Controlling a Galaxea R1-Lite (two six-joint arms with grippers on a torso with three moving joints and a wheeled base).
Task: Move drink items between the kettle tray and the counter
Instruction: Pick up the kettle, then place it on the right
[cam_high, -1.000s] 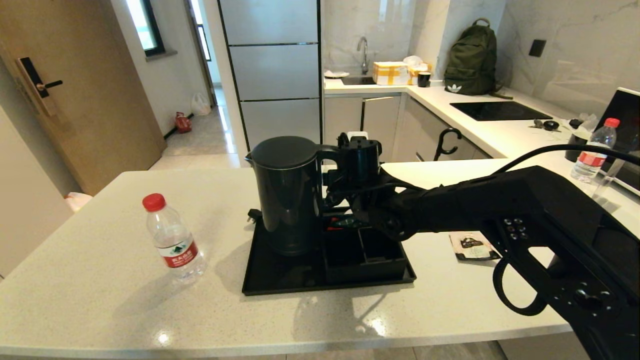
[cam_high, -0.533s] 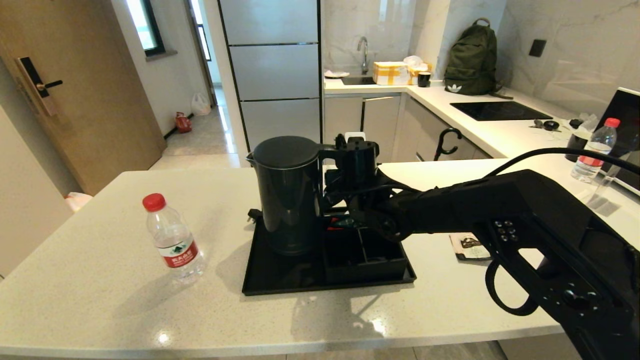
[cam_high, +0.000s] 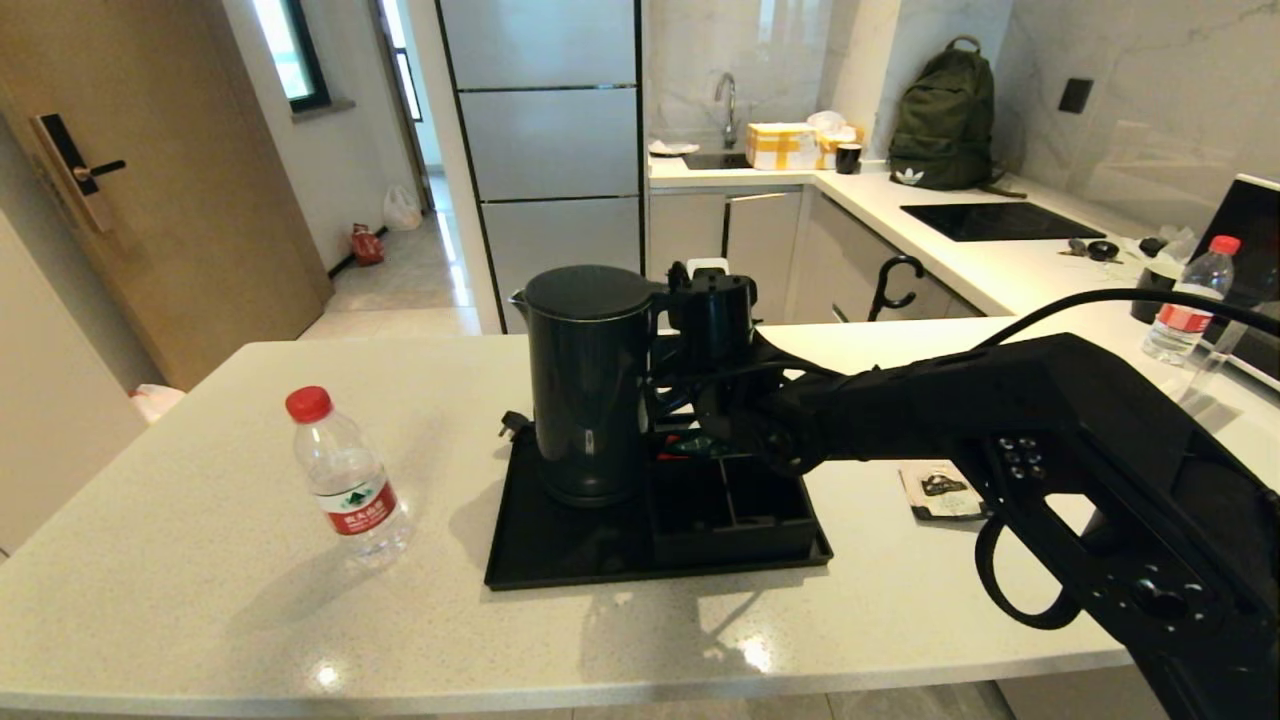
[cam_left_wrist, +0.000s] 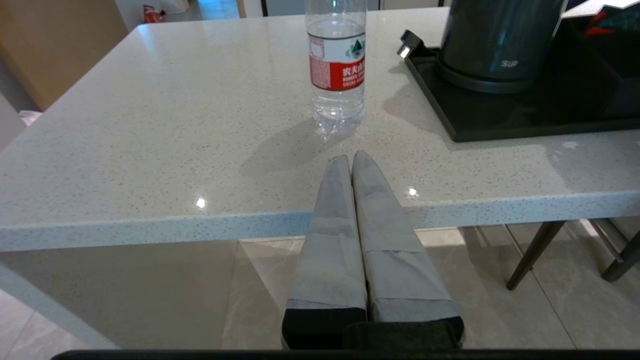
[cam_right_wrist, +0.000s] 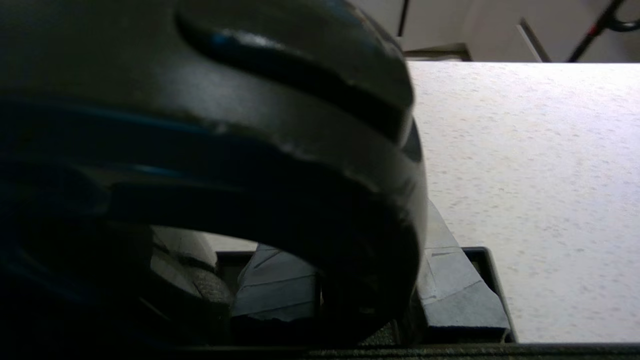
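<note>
The tall black kettle (cam_high: 588, 385) stands at the back left of the black kettle tray (cam_high: 560, 555) on the white counter (cam_high: 200, 600). My right gripper (cam_high: 668, 335) reaches in from the right and is shut on the kettle's handle (cam_right_wrist: 250, 150), a grey finger (cam_right_wrist: 450, 280) on either side of it. The water bottle (cam_high: 345, 480) with the red cap stands upright on the counter left of the tray. A tea sachet (cam_high: 940, 492) lies flat on the counter right of the tray. My left gripper (cam_left_wrist: 348, 156) is shut and empty, low before the counter's front edge, pointing at the bottle (cam_left_wrist: 336, 65).
A black compartment box (cam_high: 730, 505) fills the tray's right half, under my right arm. A plug (cam_high: 512, 423) lies at the tray's back left corner. On the far right counter stand a second bottle (cam_high: 1185, 300) and small dark things. A green backpack (cam_high: 940, 115) sits further back.
My right gripper's fingers have closed on the kettle's handle. The kettle has shifted a little to the right on the tray. The left arm has not moved.
</note>
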